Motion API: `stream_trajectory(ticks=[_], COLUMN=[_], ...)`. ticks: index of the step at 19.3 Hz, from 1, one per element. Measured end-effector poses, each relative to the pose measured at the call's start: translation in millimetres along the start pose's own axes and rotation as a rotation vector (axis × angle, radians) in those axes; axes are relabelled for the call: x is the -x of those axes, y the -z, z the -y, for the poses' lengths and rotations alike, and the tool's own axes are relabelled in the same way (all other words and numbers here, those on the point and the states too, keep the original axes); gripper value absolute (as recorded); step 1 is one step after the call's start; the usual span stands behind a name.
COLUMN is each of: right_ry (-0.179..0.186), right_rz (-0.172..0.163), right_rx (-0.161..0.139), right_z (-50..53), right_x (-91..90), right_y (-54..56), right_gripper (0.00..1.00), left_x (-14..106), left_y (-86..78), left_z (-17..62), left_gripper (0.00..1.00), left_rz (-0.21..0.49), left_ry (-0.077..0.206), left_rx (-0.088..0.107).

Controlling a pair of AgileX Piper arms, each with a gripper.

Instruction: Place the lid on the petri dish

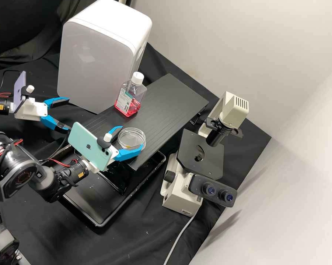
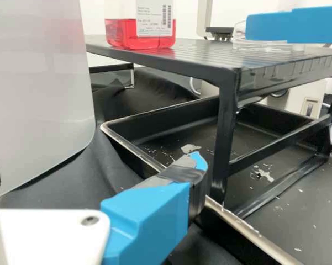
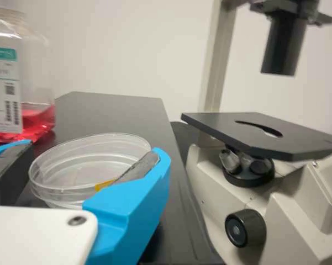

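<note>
1. The right gripper [image 1: 130, 138] sits at the near end of the shelf [image 1: 173, 99], its fingers [image 3: 135, 193] closed on the petri dish.
2. The petri dish [image 3: 88, 163] is held at a tilt between them. Both pads seem to be against its rim.
3. The left gripper [image 1: 67, 114] is beside the white box [image 1: 99, 51], with its fingers apart and holding nothing.
4. A bottle [image 1: 130, 96] stands farther along the shelf.

pretty clearly a lab, microscope [image 1: 201, 156] on the black bench [image 1: 143, 235], flask of red liquid [image 1: 130, 96], clear petri dish [image 1: 132, 138] on a rack [image 1: 173, 99]
</note>
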Motion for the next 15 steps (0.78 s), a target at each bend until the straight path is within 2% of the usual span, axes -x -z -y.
stream_trajectory(ticks=[2, 6, 8, 9, 15], right_ry=[-0.007, -0.013, -0.006, -0.001, 0.007], right_rz=[0.014, 0.021, 0.030, 0.035, 0.043], right_rx=[-0.041, -0.066, -0.075, -0.075, -0.075], right_z=[-2.1, -4.3, -2.3, -1.0, 1.1], right_x=[-0.4, -0.6, -1.2, -1.5, -2.0], right_y=[-4.1, -6.9, -9.2, -10.4, -12.2], right_gripper=[0.00, 0.00, 0.00, 1.00, 1.00], left_x=[0.0, 0.0, 0.0, 0.0, 0.0], left_y=[0.0, 0.0, 0.0, 0.0, 0.0], left_z=[0.0, 0.0, 0.0, 0.0, 0.0], left_gripper=[1.00, 1.00, 1.00, 1.00, 1.00], left_rz=[0.000, 0.000, 0.000, 0.000, 0.000], left_ry=[0.000, 0.000, 0.000, 0.000, 0.000], left_rx=[0.000, 0.000, 0.000, 0.000, 0.000])
